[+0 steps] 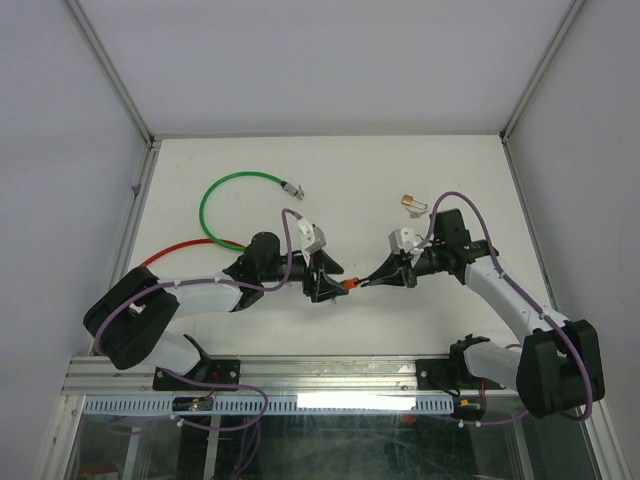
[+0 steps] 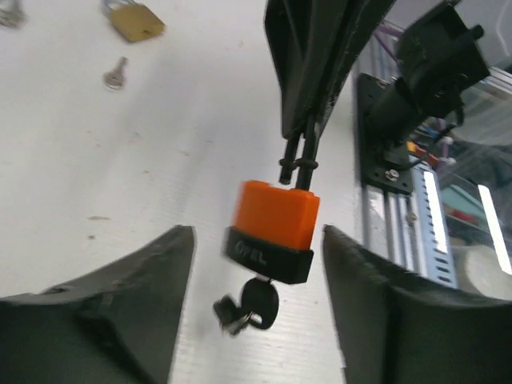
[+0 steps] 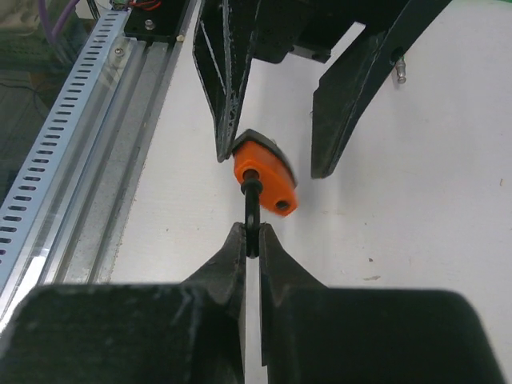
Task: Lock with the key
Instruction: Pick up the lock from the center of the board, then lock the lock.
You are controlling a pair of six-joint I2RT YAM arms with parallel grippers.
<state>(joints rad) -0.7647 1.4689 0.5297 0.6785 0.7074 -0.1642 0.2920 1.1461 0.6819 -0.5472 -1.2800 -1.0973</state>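
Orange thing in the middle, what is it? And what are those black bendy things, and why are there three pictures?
Those are two robot arms bolted to a white table. One picture looks down from above; the other two come from a camera on each wrist. The orange thing is an orange padlock with a key in its bottom. The right gripper pinches its metal loop and holds it up. The left gripper is open, one finger either side of the lock, not squeezing. On the table lie a brass padlock, a loose key, a green cable and a red cable.
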